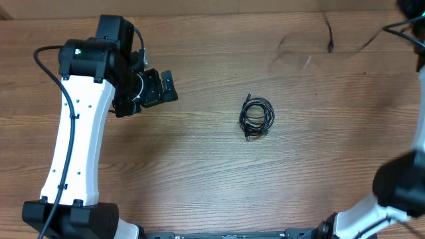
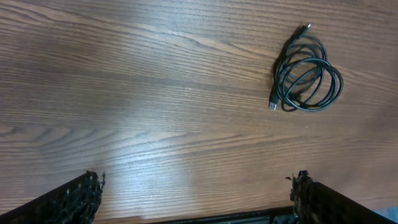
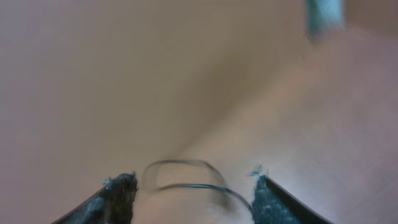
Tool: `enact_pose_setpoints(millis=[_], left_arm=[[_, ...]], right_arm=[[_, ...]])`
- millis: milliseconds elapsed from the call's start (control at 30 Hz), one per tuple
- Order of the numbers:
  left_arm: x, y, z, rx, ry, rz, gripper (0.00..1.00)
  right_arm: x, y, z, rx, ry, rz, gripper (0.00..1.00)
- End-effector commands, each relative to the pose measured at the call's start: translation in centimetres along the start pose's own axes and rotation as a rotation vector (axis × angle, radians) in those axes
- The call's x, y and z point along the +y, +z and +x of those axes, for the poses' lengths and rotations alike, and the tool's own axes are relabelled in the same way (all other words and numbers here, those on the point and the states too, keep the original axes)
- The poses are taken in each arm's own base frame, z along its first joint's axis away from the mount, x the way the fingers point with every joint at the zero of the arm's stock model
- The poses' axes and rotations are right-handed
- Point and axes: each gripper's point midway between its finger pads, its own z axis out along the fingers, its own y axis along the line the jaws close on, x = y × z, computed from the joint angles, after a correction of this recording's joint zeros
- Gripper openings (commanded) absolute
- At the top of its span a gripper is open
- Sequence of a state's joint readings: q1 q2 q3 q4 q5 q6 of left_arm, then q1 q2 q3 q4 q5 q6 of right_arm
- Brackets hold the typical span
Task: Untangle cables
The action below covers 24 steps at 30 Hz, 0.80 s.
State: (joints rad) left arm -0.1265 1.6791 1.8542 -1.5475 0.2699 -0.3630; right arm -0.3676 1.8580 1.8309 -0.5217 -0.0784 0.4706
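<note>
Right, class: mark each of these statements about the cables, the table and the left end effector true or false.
1. The cables lie wound in one small coil. True.
2. The left end effector is shut on them. False: it is open, empty and apart from them.
3. The cables rest in a tray. False: they lie directly on the bare wooden table.
4. A plug end sticks out of the coil. True.
</note>
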Motion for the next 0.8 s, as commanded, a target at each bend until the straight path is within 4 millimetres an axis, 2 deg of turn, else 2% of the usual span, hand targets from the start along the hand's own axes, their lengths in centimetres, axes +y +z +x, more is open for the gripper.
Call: enact_pose_setpoints(millis=[0,67,167,267,367,467,600,767], left_arm=[[-0.9,-0.8,0.4,-0.018,0.032,0.023,1.0],[-1.0,-0.7,0.4,-0.017,0.036,0.023,0.99],[-1.0,-0.7,0.4,-0.018,0.036,0.024,1.0],[-1.0,-0.7,0.4,-0.018,0.036,0.023,1.0],[-1.0,-0.7,0.4,-0.019,0.037,0.024,1.0],[-1.0,-0.7,0.4,-0.019,0.037,0.024,1.0],[-1.0,-0.7,0.4,-0.018,0.036,0.023,0.99],[-1.2,-0.7,0.0,-0.032,0.04,0.029,1.0]], right_arm=[[-4.5,1.4,1.2,0.048,-0.005,0.123,0.64],[-5.9,1.1,0.9,0.048,0.006,0.159,0.62],[-6.6,0.5,0.7,0.061,0.021,0.162,0.65],[-5.8,0.6,2.6,0.149,0.035,0.102,0.65],[-3.8,1.3,5.8,0.265,0.042,0.013,0.66],[-2.0,1.9,10.0,0.396,0.043,-0.035,0.8],[-0.8,2.1,14.5,0.519,0.022,-0.018,0.98],[1.5,2.2,20.3,0.665,-0.116,-0.048,1.0]])
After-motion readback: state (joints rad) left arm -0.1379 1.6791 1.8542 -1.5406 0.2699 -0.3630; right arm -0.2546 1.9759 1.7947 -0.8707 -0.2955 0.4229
